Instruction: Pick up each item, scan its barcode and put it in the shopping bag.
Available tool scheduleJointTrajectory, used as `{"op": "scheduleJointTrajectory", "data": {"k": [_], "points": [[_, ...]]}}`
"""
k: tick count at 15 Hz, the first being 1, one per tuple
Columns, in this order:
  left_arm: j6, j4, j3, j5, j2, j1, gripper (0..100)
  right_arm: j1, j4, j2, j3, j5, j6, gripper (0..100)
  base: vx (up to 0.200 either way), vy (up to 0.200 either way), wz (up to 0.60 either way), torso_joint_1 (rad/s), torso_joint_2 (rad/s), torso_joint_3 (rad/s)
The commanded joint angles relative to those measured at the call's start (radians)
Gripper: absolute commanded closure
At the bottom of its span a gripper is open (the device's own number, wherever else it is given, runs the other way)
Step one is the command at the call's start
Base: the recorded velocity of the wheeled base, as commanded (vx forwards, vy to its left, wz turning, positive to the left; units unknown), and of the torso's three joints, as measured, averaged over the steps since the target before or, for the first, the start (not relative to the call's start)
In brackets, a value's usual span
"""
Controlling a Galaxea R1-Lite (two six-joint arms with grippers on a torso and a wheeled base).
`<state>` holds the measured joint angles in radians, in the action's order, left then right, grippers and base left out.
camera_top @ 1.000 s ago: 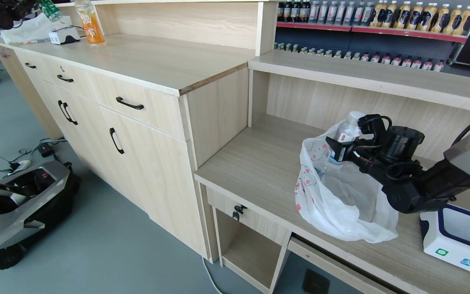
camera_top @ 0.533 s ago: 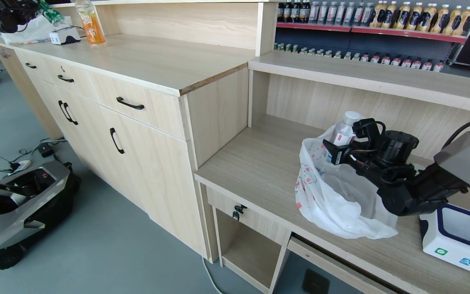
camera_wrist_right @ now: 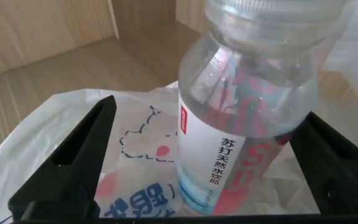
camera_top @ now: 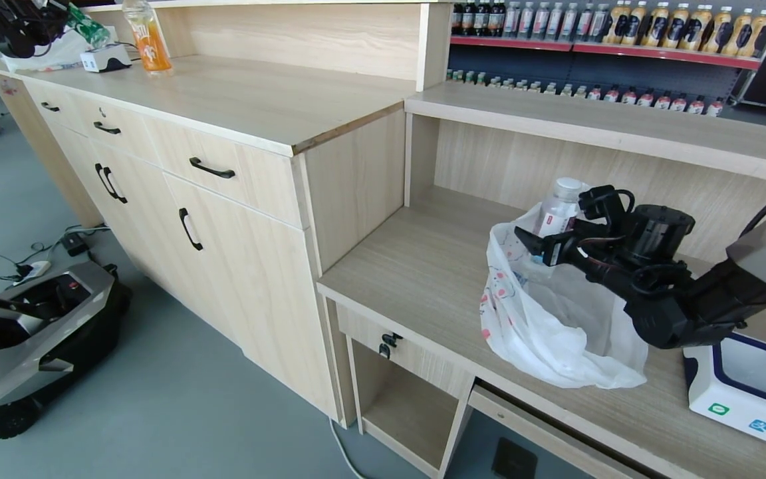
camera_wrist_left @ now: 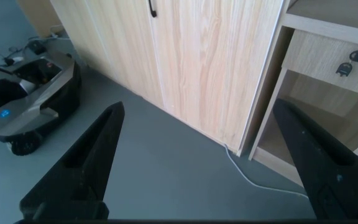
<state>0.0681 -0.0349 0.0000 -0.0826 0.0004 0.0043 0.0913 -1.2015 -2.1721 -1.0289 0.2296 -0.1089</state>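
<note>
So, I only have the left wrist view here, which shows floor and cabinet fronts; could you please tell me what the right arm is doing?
Observer: The right gripper is at the mouth of the shopping bag, with a clear water bottle between its fingers.
Operator: Thank you. Is the bottle clamped?
Observer: It looks not. The right wrist view shows a gap between one finger and the bottle.
Operator: And where is the scanner?
Observer: The white and blue scanner stands on the counter, beside the bag on the robot's right.
</note>
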Motion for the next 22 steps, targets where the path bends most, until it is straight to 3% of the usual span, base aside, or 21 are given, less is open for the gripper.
{"op": "scheduleJointTrajectory", "data": {"k": [1,4,8,13,18,20,22], "points": [[0.001,0.000,0.000,0.000,0.000,0.000,0,0.004,0.019,0.146,0.055,0.062,-0.028,0,0.000,0.000,0.00,0.000,0.00,0.000],[-0.001,0.000,0.000,0.000,0.000,0.000,0,0.027,0.138,0.360,0.116,0.086,-0.118,0,0.000,0.000,0.00,0.000,0.00,0.000],[-0.001,0.000,0.000,0.000,0.001,0.000,0,0.027,0.361,0.606,0.201,0.091,-0.356,0,0.000,0.000,0.00,0.000,0.00,0.000],[-0.001,0.000,0.000,0.000,0.001,0.000,0,0.047,0.373,0.649,0.158,0.085,-0.394,0,0.000,0.000,0.00,0.010,-0.03,-0.020],[-0.001,0.000,0.000,0.000,0.001,0.000,0,0.062,0.410,0.690,0.153,0.077,-0.400,0,0.000,0.000,0.00,0.182,-0.47,-0.288],[0.001,0.000,0.000,0.000,0.000,0.000,0,0.061,0.434,0.696,0.135,-0.013,-0.396,0,0.000,0.000,0.00,0.234,-0.57,-0.334],[-0.001,0.000,0.000,0.000,0.001,0.000,0,0.030,0.441,0.704,0.170,-0.038,-0.390,0,0.000,0.000,0.00,0.249,-0.60,-0.356]]}}
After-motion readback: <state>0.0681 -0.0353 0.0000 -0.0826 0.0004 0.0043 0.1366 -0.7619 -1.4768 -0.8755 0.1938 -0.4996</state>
